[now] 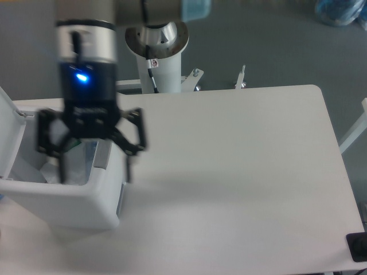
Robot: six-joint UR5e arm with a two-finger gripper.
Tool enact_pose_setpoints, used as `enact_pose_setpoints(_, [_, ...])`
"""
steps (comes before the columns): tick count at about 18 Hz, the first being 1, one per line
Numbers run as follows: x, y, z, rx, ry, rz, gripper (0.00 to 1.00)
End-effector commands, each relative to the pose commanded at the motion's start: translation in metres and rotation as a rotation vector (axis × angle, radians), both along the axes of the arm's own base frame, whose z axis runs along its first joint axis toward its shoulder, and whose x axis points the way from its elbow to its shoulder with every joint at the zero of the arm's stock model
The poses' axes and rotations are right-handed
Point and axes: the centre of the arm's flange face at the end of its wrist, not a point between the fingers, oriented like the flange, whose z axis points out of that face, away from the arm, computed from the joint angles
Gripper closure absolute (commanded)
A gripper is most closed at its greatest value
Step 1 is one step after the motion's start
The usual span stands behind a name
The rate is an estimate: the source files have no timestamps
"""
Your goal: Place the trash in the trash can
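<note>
The trash can is a boxy white bin at the table's left front, with a grey panel on its right side and its lid swung up to the left. Inside the open top a pale shape, apparently the trash, partly shows; the rest is hidden behind the gripper. My gripper is motion-blurred and hangs over the can's right rim. It is open, with the fingers spread wide and nothing between them. One fingertip is over the opening, the other outside the can's right wall.
The white table stretches to the right of the can. The arm's pedestal stands behind the table's far edge. A black object sits at the front right corner, and a blue bag lies on the floor at the top right.
</note>
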Motion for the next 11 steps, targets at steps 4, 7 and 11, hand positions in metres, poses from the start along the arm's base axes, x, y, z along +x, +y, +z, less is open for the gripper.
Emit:
enact_pose_setpoints(4, [-0.022, -0.002, -0.028, -0.125, 0.097, -0.092, 0.00])
enact_pose_setpoints(7, [-0.029, -0.018, -0.041, -0.247, 0.152, -0.169, 0.00])
enact_pose_setpoints(11, [-0.033, -0.062, -0.047, -0.349, 0.218, -0.249, 0.00])
